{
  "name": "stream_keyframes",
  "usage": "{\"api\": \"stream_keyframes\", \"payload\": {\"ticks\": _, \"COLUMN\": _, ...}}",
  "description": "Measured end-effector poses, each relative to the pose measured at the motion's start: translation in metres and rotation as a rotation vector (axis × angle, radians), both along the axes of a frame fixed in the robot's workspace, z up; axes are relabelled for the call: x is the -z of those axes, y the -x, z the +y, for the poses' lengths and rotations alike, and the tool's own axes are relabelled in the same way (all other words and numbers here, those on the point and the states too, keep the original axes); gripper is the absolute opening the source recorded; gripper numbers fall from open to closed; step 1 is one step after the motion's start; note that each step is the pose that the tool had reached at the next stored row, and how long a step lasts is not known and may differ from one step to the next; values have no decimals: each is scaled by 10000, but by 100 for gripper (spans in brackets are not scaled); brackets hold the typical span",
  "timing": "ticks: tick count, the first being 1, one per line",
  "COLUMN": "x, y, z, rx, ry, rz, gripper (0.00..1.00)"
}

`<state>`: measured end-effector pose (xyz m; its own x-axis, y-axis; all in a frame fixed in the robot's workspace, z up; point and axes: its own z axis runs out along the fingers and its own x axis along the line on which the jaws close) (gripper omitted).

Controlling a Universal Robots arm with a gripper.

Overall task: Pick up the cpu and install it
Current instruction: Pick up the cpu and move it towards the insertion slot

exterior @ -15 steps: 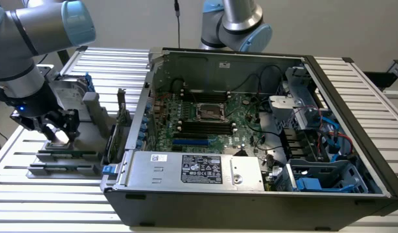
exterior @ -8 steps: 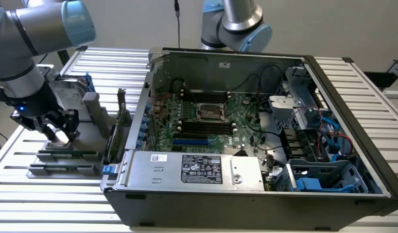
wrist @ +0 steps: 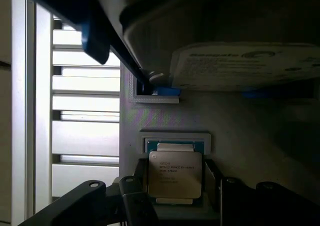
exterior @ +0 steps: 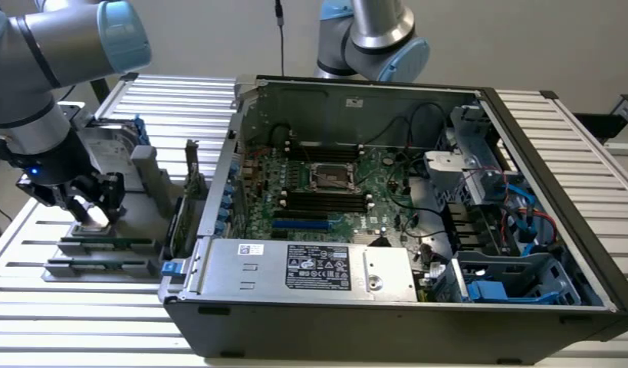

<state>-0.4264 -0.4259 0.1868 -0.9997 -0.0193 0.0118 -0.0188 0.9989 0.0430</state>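
Observation:
The cpu [wrist: 175, 175], a small square chip with a silvery printed top, lies in its pale holder [wrist: 175, 136] on the grey fixture at the exterior view's left. My gripper [wrist: 175, 186] has come down over it, with one dark finger [wrist: 136, 198] against one side edge and the other finger [wrist: 213, 180] against the opposite edge. In the exterior view the gripper [exterior: 89, 208] stands upright over the cpu [exterior: 92, 225], low on the fixture. The motherboard's socket [exterior: 331, 178] sits in the middle of the opened computer case [exterior: 559, 253].
A large silver hard drive [wrist: 245, 66] in a blue frame stands just beyond the cpu holder. Dark memory sticks [exterior: 104, 245] lie in slots in front of the gripper. A second arm [exterior: 375, 38] rises behind the case. The slatted table [exterior: 78, 314] spreads all around.

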Motion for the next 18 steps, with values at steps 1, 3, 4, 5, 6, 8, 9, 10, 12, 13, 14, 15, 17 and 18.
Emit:
{"api": "stream_keyframes", "payload": {"ticks": 1, "x": 0, "y": 0, "z": 0, "rx": 0, "ry": 0, "rz": 2, "gripper": 54}}
{"api": "stream_keyframes", "payload": {"ticks": 3, "x": 0, "y": 0, "z": 0, "rx": 1, "ry": 0, "rz": 11, "gripper": 54}}
{"api": "stream_keyframes", "payload": {"ticks": 4, "x": 0, "y": 0, "z": 0, "rx": 1, "ry": 0, "rz": 17, "gripper": 54}}
{"api": "stream_keyframes", "payload": {"ticks": 5, "x": 0, "y": 0, "z": 0, "rx": 0, "ry": -1, "rz": 23, "gripper": 54}}
{"api": "stream_keyframes", "payload": {"ticks": 6, "x": -1, "y": 0, "z": 0, "rx": -1, "ry": -1, "rz": 31, "gripper": 54}}
{"api": "stream_keyframes", "payload": {"ticks": 8, "x": -5, "y": 0, "z": 0, "rx": 0, "ry": -2, "rz": 51, "gripper": 54}}
{"api": "stream_keyframes", "payload": {"ticks": 9, "x": -10, "y": 0, "z": 0, "rx": 0, "ry": -1, "rz": 64, "gripper": 54}}
{"api": "stream_keyframes", "payload": {"ticks": 10, "x": -15, "y": 0, "z": 0, "rx": 1, "ry": -1, "rz": 76, "gripper": 54}}
{"api": "stream_keyframes", "payload": {"ticks": 12, "x": -28, "y": 0, "z": 0, "rx": 0, "ry": -1, "rz": 101, "gripper": 54}}
{"api": "stream_keyframes", "payload": {"ticks": 13, "x": -35, "y": 0, "z": 0, "rx": 0, "ry": 0, "rz": 110, "gripper": 54}}
{"api": "stream_keyframes", "payload": {"ticks": 14, "x": -42, "y": 0, "z": 0, "rx": 0, "ry": 0, "rz": 118, "gripper": 54}}
{"api": "stream_keyframes", "payload": {"ticks": 15, "x": -50, "y": 0, "z": 0, "rx": 0, "ry": 0, "rz": 125, "gripper": 54}}
{"api": "stream_keyframes", "payload": {"ticks": 17, "x": -70, "y": 0, "z": 0, "rx": 1, "ry": 0, "rz": 140, "gripper": 54}}
{"api": "stream_keyframes", "payload": {"ticks": 18, "x": -80, "y": 0, "z": 0, "rx": 0, "ry": 0, "rz": 145, "gripper": 54}}
